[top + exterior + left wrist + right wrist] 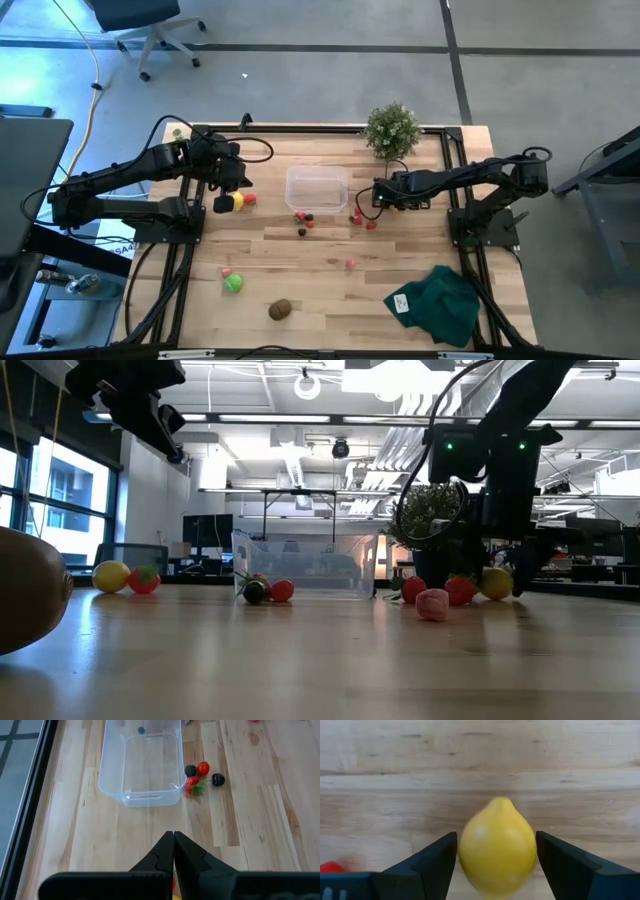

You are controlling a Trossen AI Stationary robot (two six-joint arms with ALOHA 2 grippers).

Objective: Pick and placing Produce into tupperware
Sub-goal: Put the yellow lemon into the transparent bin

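My right gripper (496, 840) points down at the table to the right of the clear tupperware (317, 188), open, with one finger on either side of a yellow lemon (497, 852). This lemon (497, 582) rests on the wood. My left gripper (173, 842) hangs shut and empty above the table, left of the tupperware (140, 765). A second lemon (237, 201) and a red fruit (250, 199) lie below it. Dark and red berries (202, 769) lie by the tupperware's corner. A green ball (233, 283) and a brown kiwi (280, 309) sit near the front.
A potted plant (392, 128) stands at the far edge behind my right arm. A dark green cloth (435, 305) lies at the front right. Red fruits (371, 224) lie close to my right gripper, and a pink one (350, 263) lies toward the front.
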